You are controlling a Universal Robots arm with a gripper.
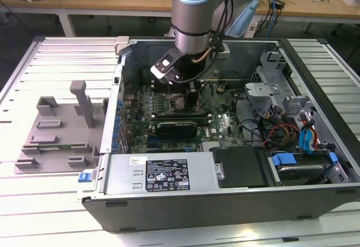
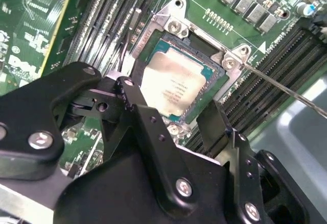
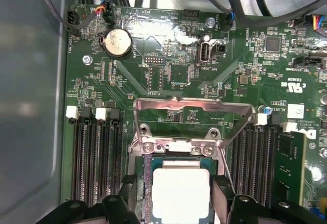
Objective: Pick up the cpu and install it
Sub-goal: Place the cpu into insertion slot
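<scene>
Closest to us, the gripper's (image 2: 169,101) black fingers (image 2: 214,124) stand spread, one on each side of the cpu (image 2: 173,83); we cannot tell whether they touch it. The cpu lies flat in the socket (image 2: 196,43) on the motherboard (image 3: 168,76), metal top up, with the hinged metal load plate (image 3: 194,104) raised beside it. In the exterior view the arm (image 1: 194,16) reaches down into the open computer case (image 1: 169,202), near its far wall.

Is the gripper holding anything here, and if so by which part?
Nothing appears to be held. The cpu lies in its socket; the open gripper straddles it, with its fingers spread to either side.
</scene>
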